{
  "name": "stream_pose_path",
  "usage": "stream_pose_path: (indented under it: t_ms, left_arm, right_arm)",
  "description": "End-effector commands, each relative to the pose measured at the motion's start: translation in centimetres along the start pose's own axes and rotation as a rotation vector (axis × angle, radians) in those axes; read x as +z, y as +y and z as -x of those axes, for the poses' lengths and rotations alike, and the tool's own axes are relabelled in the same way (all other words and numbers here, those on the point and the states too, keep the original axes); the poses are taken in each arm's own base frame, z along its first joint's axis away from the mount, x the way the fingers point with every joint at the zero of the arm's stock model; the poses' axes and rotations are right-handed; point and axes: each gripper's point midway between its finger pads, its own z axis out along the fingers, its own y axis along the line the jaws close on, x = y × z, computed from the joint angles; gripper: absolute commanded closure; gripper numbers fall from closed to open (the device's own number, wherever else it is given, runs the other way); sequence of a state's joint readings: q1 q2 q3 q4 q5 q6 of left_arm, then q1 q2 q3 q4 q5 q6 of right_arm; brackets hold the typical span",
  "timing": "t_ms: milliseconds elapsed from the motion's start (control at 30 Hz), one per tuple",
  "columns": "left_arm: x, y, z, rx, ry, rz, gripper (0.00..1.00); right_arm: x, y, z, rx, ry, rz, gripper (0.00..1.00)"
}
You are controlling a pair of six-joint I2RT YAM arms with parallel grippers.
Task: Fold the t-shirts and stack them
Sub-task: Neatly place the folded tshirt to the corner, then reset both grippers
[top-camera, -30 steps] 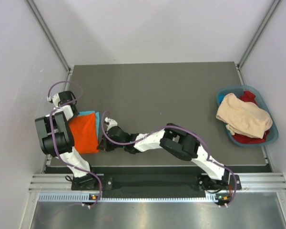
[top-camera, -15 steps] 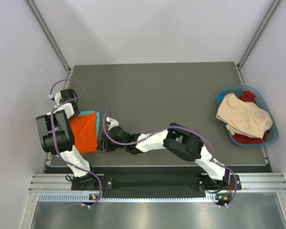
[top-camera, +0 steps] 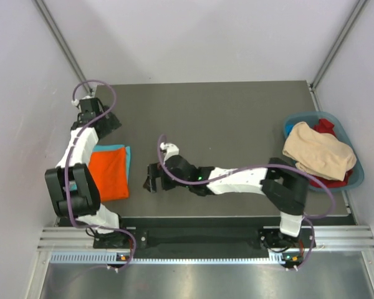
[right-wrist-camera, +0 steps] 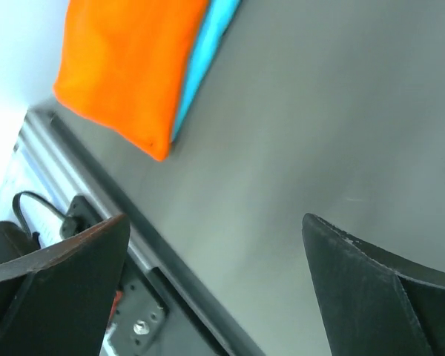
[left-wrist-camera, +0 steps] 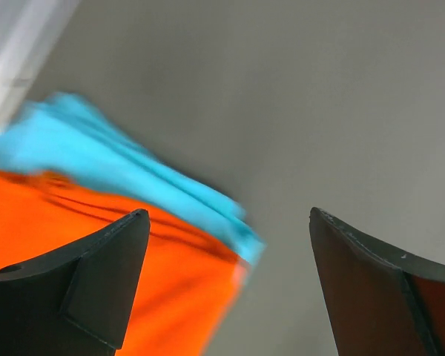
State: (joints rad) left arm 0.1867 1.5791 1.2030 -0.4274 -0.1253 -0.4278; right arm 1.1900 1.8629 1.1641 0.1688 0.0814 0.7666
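Note:
The folded orange t-shirt (top-camera: 109,175) lies on top of the folded turquoise t-shirt (top-camera: 115,148) at the table's near left; only the turquoise far and right edges show. My left gripper (top-camera: 105,119) hangs open beyond the stack's far edge, holding nothing. Its wrist view, blurred, shows the orange t-shirt (left-wrist-camera: 182,297) and turquoise t-shirt (left-wrist-camera: 119,159) below the open left gripper (left-wrist-camera: 228,213). My right gripper (top-camera: 151,184) is open just right of the stack, apart from it. The right wrist view shows the orange t-shirt (right-wrist-camera: 126,67), a turquoise strip (right-wrist-camera: 210,41) and the empty right gripper (right-wrist-camera: 215,219).
A blue basket (top-camera: 356,177) at the table's right edge holds a beige cloth (top-camera: 318,152) over red cloth (top-camera: 325,126). The dark table (top-camera: 224,118) has a metal rail (right-wrist-camera: 96,189) along its near edge, close to the right gripper. Grey walls enclose the sides.
Both grippers have opened and let go of the stack. The left one moved away toward the far side; the right one drew back to the right. The orange shirt now lies uncovered.

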Motion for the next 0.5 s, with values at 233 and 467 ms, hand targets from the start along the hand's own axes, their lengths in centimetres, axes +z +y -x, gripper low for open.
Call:
stream_pose_path:
  t_ms: [233, 467]
  left_arm:
    - [-15.6, -13.1, -6.2, 0.186, -0.059, -0.778, 0.07]
    - [-22.3, -16.2, -11.0, 0.243, -0.07, -1.039, 0.08]
  right_arm:
    - [-15.0, -9.6, 8.3, -0.008, -0.224, -0.207, 0.0]
    - [-22.9, -12.2, 11.6, -0.027, -0.34, -0.396, 0.0]
